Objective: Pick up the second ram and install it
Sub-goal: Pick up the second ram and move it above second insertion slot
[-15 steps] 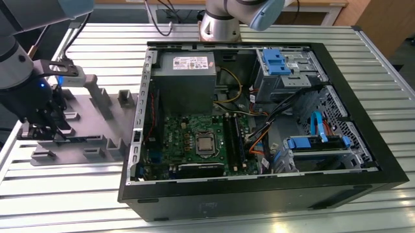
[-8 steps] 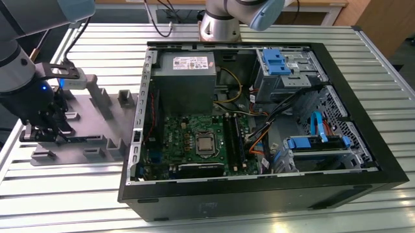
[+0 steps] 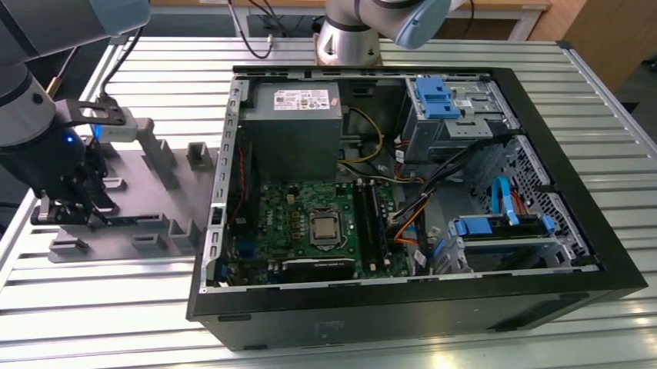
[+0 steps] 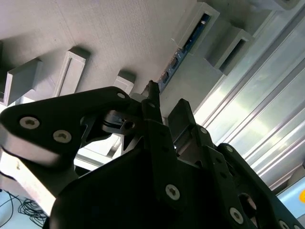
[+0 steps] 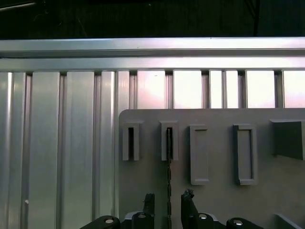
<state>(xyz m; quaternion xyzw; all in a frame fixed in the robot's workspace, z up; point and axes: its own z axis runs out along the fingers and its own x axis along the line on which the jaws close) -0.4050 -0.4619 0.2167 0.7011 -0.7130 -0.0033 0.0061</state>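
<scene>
Gripper (image 5: pixel 168 204) low over the grey holder tray (image 5: pixel 214 157), fingers spread either side of the second ram (image 5: pixel 168 164), which stands on edge in the tray's slots. A sound grasp likely wants the stick centred, both fingers meeting its flat faces squarely.

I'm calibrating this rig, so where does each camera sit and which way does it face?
Exterior view: off the arm, looking down on the computer case and table; arm and gripper at the exterior view's left.
First wrist view: on the wrist, looking straight down at the grey holder; the open gripper straddles the ram stick.
Second wrist view: on the wrist, looking slantwise along the gripper toward the holder.
Both wrist views share gripper, ram stick and holder.
</scene>
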